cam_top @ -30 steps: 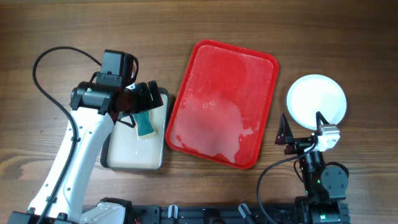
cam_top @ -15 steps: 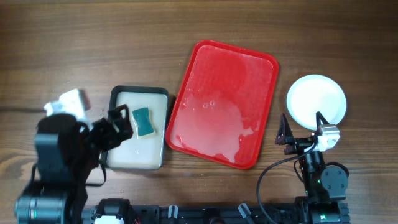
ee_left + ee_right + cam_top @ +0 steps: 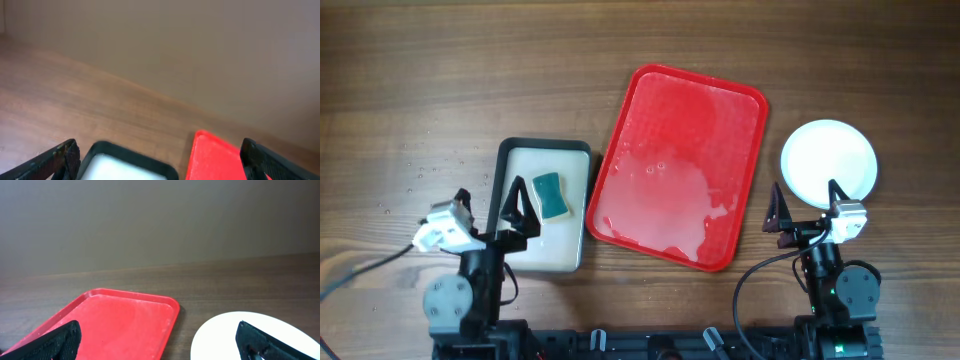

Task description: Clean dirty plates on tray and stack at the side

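Observation:
The red tray (image 3: 665, 110) lies in the middle of the table, with no plates on it and wet, foamy patches on its floor. It also shows in the left wrist view (image 3: 215, 157) and the right wrist view (image 3: 120, 320). A white plate (image 3: 828, 163) sits on the wood right of the tray, also in the right wrist view (image 3: 225, 337). No mint-blue plate shows apart from it. My left gripper (image 3: 490, 212) (image 3: 160, 162) is open and empty at the front left. My right gripper (image 3: 807, 205) (image 3: 160, 340) is open and empty just in front of the plate.
A cream tray with a black rim (image 3: 542, 146) (image 3: 130, 165) lies left of the red tray, with a green sponge (image 3: 551, 195) in it. Water drops (image 3: 420, 175) dot the wood at the left. A plain wall stands behind the table.
My left arm has drawn back from over the cream tray to the front left edge. The sponge stays lying in the cream tray. The right arm has not moved.

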